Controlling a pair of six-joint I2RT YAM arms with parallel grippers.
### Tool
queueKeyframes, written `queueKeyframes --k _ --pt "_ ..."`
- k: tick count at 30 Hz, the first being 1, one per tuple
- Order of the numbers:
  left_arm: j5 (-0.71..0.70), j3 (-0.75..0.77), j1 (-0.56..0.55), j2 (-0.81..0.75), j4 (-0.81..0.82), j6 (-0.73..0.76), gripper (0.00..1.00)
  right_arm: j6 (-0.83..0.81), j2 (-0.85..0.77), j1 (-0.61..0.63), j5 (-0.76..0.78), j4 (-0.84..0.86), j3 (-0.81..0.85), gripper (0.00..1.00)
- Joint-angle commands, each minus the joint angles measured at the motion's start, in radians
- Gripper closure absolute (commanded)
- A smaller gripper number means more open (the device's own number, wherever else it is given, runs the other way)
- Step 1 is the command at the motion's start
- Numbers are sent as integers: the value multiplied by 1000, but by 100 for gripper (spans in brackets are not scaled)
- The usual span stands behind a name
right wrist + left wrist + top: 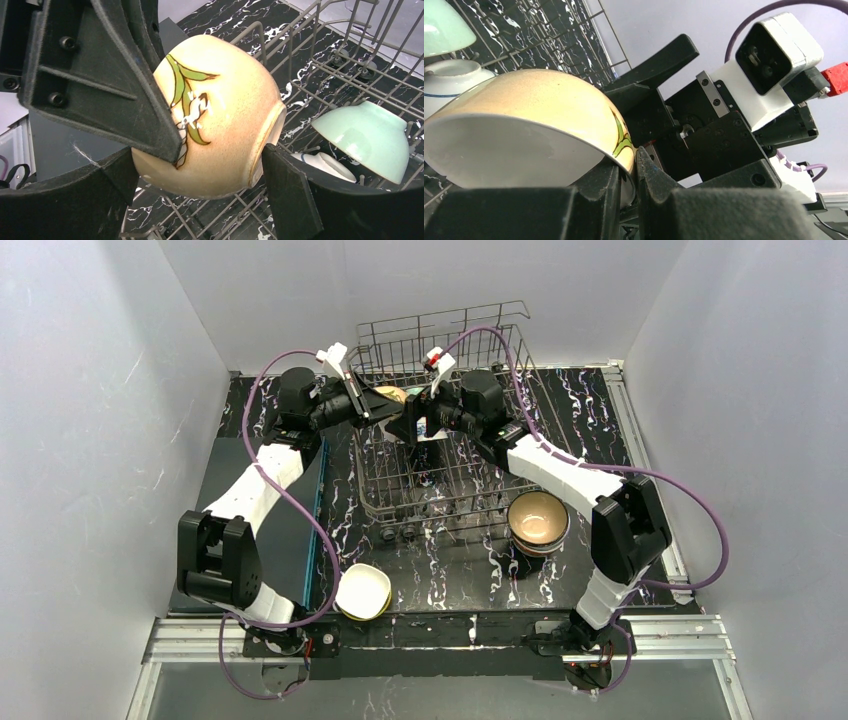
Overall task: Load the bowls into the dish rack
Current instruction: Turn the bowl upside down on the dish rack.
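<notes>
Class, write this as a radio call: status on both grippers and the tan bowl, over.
Left gripper shut on tan bowl, at its rim. Right gripper straddles same bowl, jaws wide, grip unclear. Bowl over dish rack; mint bowl racked close by.

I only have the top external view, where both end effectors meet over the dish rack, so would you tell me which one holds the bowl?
Observer: The left end effector pinches the tan bowl by its rim, one finger inside and one outside.
Operator: And the right one?
Observer: The right end effector stands wide open astride that bowl, with one finger near its foot.
Operator: Is anything in the dish rack so far?
Observer: Yes, a mint bowl sits tilted mouth-down, with a white bowl close beside it.
</notes>
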Motion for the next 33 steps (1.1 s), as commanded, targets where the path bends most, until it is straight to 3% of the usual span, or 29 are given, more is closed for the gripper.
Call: queueKeyframes --k 1,5,8,11,14,20,28,33 --pt "96 15 -37 -32 89 -2 100 11 25 36 -34 69 40 5" --pt "96 15 -36 -33 88 3 100 11 36 38 -21 43 54 9" --pt "96 14 -36 -33 89 4 100 8 41 39 -4 14 61 26" --pt "95 14 -36 -32 89 5 100 5 42 39 9 -7 70 55" --pt "93 13 -37 -33 89 5 100 5 39 39 28 -13 71 96" --pt "93 12 -37 -31 89 5 92 -24 15 38 74 -21 62 99" --pt "93 14 -37 -24 89 4 59 -132 -30 39 142 -44 32 99" --pt "99 14 -37 -13 88 -6 46 -205 -54 32 203 -97 31 99"
